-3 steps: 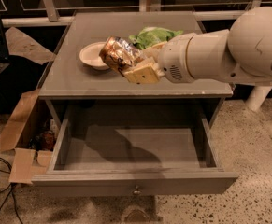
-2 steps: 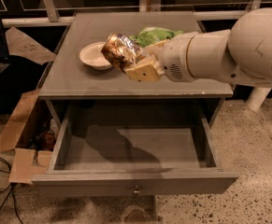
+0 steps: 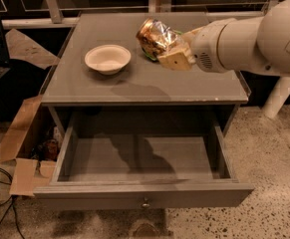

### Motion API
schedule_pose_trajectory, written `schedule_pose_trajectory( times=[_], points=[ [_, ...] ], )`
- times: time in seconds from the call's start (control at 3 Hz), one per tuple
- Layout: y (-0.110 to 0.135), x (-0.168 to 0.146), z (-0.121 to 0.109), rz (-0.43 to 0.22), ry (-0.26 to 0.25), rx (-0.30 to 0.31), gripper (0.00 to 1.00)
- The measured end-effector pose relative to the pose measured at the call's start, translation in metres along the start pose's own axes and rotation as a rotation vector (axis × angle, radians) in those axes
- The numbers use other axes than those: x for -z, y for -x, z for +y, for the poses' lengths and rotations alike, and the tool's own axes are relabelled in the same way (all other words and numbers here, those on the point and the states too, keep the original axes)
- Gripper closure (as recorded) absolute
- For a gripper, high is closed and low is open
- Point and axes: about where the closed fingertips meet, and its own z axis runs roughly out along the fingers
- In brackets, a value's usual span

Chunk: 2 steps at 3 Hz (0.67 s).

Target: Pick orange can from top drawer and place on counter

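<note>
**Orange can (image 3: 154, 34) in my grip above the table, drawer step done**

I judge the pick finished and the placing step in hand. The top drawer (image 3: 143, 197) stands pulled open in the lower half of the frame, its floor bare. The orange can hangs tilted in the upper middle of the frame, over the back right part of the table (image 3: 184, 86). It sits right of the white bowl (image 3: 107, 59) and apart from it.

My hand (image 3: 170, 50) reaches in from the right and is clamped on the can. The fingers (image 3: 177, 61) are only as far apart as the dented body forces them, with one tan pad pressed under its lower side.

The can looks lifted off the table. Next I need to turn it upright, lower it onto bare table clear of the bowl, and only then let go.
</note>
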Motion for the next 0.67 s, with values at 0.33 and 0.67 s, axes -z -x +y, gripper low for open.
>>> schedule_pose_trajectory(
  times=[0.33,0.67],
  points=[
    [-0.029,-0.001,-0.030,0.076,-0.075,-0.023,1.00],
    [-0.058,-0.011,-0.050,0.140,-0.134,-0.058,1.00]
  ],
)
